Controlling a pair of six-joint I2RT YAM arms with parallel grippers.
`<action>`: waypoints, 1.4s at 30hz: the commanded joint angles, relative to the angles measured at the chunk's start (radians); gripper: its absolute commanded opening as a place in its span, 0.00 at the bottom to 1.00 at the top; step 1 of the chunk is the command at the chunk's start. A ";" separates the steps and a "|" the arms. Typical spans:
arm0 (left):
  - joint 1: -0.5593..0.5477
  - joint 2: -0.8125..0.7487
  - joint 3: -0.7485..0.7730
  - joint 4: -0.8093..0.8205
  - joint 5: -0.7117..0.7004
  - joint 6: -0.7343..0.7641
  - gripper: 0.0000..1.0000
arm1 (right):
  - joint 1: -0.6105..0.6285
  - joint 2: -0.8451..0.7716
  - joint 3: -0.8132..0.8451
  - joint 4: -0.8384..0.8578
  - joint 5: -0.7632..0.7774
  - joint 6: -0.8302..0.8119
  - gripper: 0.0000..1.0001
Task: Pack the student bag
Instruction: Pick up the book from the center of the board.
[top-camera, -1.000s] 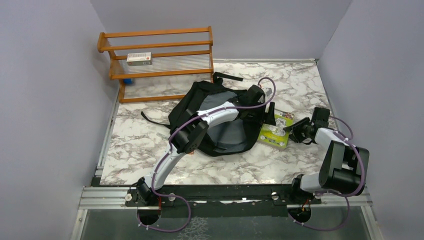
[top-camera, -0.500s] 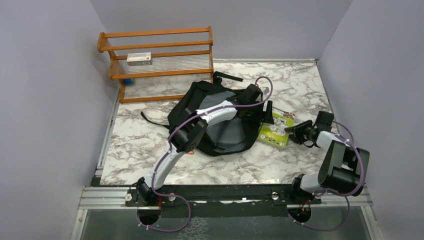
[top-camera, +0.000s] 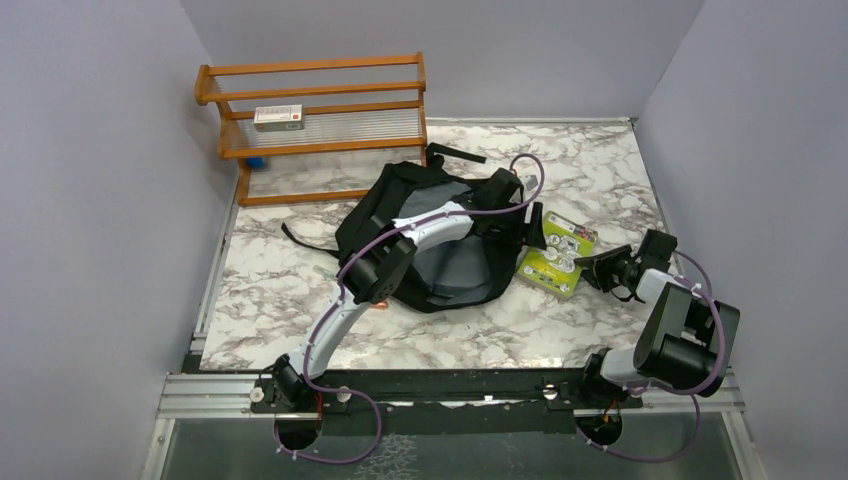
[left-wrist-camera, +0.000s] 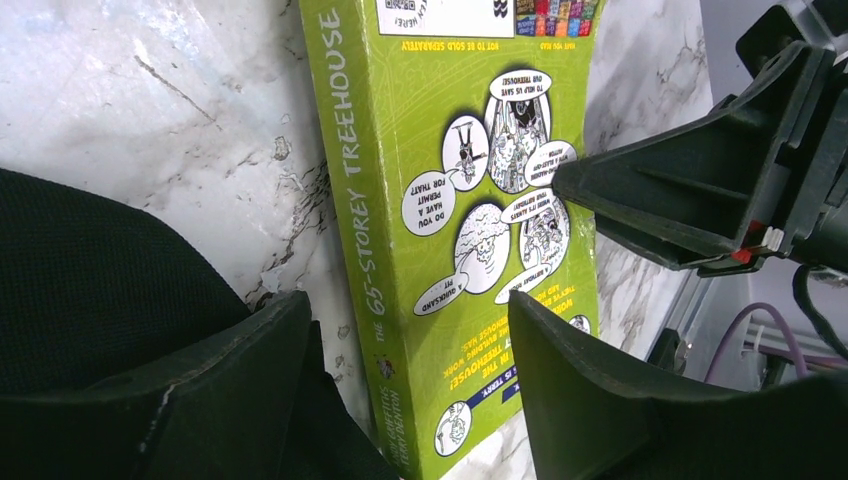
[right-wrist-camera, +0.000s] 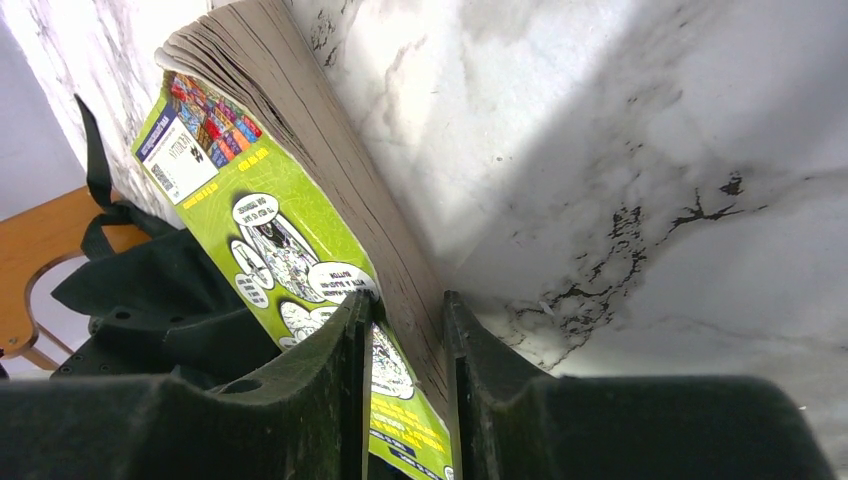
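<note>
my right gripper (right-wrist-camera: 405, 308) pinches the book (right-wrist-camera: 265, 235) by its page edge; my left gripper (left-wrist-camera: 405, 315) gapes empty at the rim of the bag (top-camera: 372, 215), lying beside the book; risk: so slight a edge hold may let the book pivot and drop.
</note>
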 joint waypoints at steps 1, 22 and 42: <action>-0.025 0.062 -0.034 -0.039 0.050 -0.005 0.71 | -0.024 0.052 -0.063 -0.124 0.191 -0.061 0.01; -0.069 0.102 0.006 0.188 0.303 -0.100 0.42 | -0.024 0.042 -0.078 -0.089 0.126 -0.100 0.01; -0.036 -0.084 0.129 0.093 0.252 0.051 0.00 | -0.024 -0.627 0.101 -0.422 0.257 -0.283 0.63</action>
